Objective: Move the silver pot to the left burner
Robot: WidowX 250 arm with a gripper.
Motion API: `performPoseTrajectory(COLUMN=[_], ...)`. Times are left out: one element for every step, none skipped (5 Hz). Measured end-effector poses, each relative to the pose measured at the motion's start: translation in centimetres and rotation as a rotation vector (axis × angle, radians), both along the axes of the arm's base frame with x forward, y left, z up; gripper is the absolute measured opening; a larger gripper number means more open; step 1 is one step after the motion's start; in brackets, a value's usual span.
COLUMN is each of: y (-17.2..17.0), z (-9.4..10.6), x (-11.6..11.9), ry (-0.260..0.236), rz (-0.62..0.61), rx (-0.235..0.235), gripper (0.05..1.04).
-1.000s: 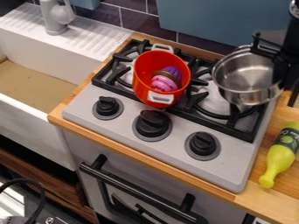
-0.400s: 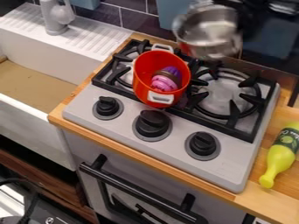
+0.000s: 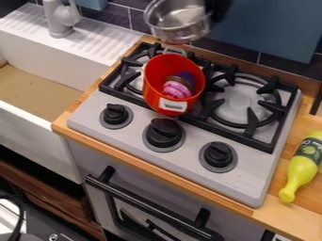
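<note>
Dark tiles (image 3: 148, 22) and a blue panel (image 3: 270, 26) form the backing behind a wooden counter (image 3: 277, 223), as observed from where I stand. Before them, at the top of the scene, is the black end effector (image 3: 217, 8), clamped on the rim of the silver pot (image 3: 176, 21). That pot is held in the air, on the end effector's sink side, clear of the stove (image 3: 245, 181).

Lower than the end effector and toward the sink (image 3: 31, 150), a red pot (image 3: 151, 94) stands upright on the black grates, between the burners and partly over the left one. It contains a pink and purple toy cupcake (image 3: 179, 89). Below the end effector, slightly away from the sink, is the right burner (image 3: 242, 101), uncovered. Farther down on that side, a yellow-green bottle (image 3: 301, 169) lies on the counter, near the stove's edge. Three black knobs line the stove's front.
</note>
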State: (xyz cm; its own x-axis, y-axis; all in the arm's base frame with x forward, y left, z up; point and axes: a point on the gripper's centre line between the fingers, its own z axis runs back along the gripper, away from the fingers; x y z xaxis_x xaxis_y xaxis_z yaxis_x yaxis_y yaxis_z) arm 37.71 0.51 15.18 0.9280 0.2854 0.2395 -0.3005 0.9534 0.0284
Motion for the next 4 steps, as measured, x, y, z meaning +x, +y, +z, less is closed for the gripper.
performPoseTrajectory(y=[3.1,5.6,8.0,9.6], z=[-0.6,-0.1,-0.7,-1.8], x=[-0.4,-0.2,-0.1,-0.7], ry=[-0.018,-0.034,-0.053,-0.060], rz=[-0.034,-0.036,-0.096,-0.148], rx=[-0.026,-0.032,-0.041,-0.039], gripper=[0.055,0.055,0.055,0.055])
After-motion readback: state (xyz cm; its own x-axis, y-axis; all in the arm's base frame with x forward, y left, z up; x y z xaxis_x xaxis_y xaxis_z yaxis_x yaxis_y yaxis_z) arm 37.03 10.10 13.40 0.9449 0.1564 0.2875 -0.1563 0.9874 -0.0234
